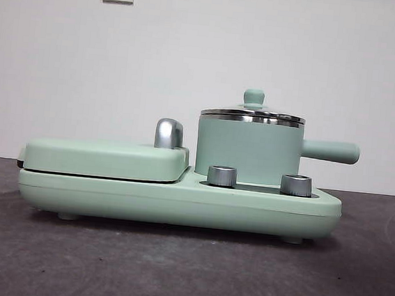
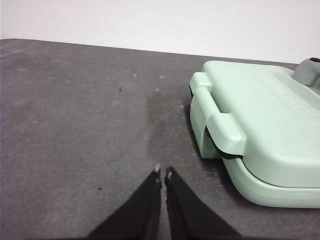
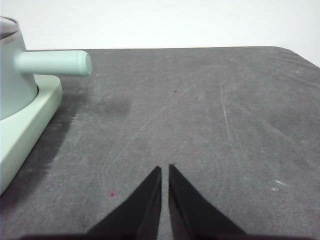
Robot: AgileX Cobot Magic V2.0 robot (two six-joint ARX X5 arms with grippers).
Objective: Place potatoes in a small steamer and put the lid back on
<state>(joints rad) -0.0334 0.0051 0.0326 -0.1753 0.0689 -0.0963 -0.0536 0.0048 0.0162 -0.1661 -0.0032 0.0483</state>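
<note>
1. Potatoes are not visible in any view; the dark grey table [image 1: 171,271] carries one mint-green cooker base [image 1: 178,202].
2. Left gripper [image 2: 163,173] hovers over bare table beside the cooker's left end, jaws nearly together and holding nothing.
3. On the base's left half lies the flat griddle cover [image 1: 105,157] with its chrome handle [image 1: 169,133].
4. On the right half stands the small steamer [image 1: 247,151], side handle pointing right, behind two steel knobs [image 1: 223,176].
5. Seated on the steamer's rim is the lid [image 1: 253,111].
6. Right gripper [image 3: 165,169] hovers over bare table near the steamer's handle, jaws almost closed, empty.
</note>
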